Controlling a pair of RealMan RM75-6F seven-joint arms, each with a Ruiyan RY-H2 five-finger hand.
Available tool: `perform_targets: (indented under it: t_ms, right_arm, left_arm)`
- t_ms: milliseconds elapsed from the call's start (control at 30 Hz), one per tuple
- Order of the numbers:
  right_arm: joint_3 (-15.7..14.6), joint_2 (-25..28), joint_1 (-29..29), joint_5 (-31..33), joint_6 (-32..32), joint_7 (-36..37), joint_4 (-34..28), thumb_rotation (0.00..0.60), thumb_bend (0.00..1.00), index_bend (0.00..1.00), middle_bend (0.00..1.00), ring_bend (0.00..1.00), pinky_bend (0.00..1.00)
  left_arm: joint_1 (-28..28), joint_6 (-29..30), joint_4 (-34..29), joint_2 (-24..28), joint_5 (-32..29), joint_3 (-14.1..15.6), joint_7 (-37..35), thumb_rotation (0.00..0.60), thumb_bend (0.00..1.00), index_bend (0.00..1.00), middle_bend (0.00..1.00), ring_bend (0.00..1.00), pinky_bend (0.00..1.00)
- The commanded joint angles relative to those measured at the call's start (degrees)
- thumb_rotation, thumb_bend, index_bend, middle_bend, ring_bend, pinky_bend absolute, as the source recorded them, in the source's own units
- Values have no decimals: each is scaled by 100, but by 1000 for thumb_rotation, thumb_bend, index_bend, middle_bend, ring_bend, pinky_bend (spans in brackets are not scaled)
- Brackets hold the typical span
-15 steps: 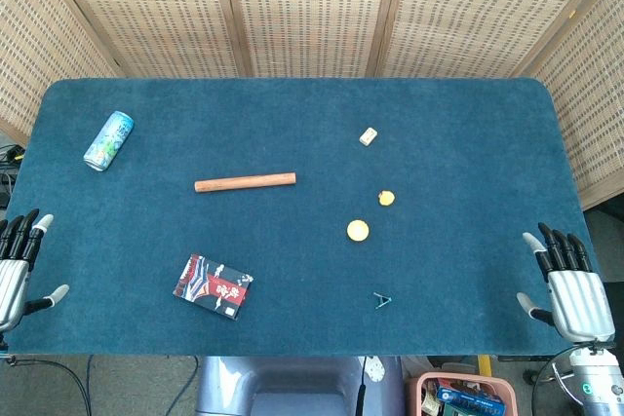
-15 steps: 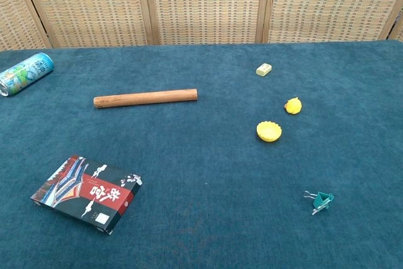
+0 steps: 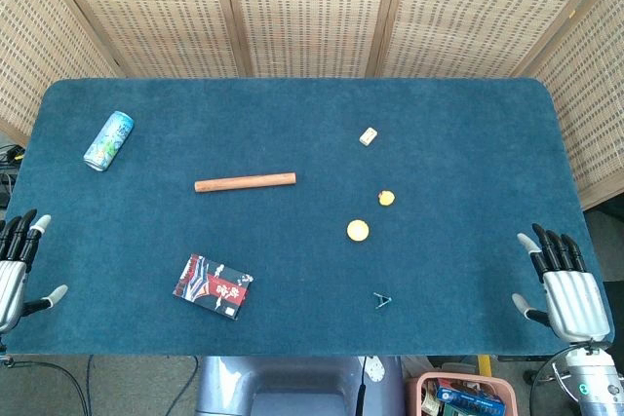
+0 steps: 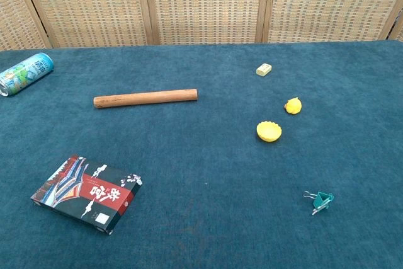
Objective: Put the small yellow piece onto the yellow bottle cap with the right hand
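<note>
Small yellow piece: pickup pending

Small yellow piece (image 3: 387, 198) lies right of frame centre, just above-right of the yellow bottle cap (image 3: 358, 231), apart from it. My right hand (image 3: 563, 285) waits lower right, fingers spread, empty. I should approach from above, pinch lightly, and lower squarely into the cap.

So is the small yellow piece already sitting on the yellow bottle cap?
No, the small yellow piece lies on the blue table apart from the yellow bottle cap.

The small yellow piece (image 3: 387, 198) lies near the yellow bottle cap (image 3: 358, 231), both hands spread at the table's (image 3: 468, 143) edges.
</note>
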Motion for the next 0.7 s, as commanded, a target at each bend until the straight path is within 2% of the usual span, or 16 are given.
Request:
perform_targets:
  t_ms: [33,433,567,700]
  right_arm:
    - [9,-44,2,-19,32,-2,37,600,185,0,0,0,0]
    - [48,-110,0,15,72,-6,87,600,185,9,0,0,0]
    - [81,-136,42,6,53,-18,86,600,187,68,0,0,0]
    - [221,-224,219,-22,-34,5,31,600,194,173,0,0,0]
  left_arm:
    - [-4,-8,-3,0,-3,-6,-13,600,46,0,0,0,0]
    - [-24,-86,-10,-10,-29,8,16,600,49,0,0,0,0]
    - [-21,-78,-39,-11,0,23,67,600,50,0,0,0,0]
    - [-8,-42,-43,-14,15,21,77,600,50,0,0,0,0]
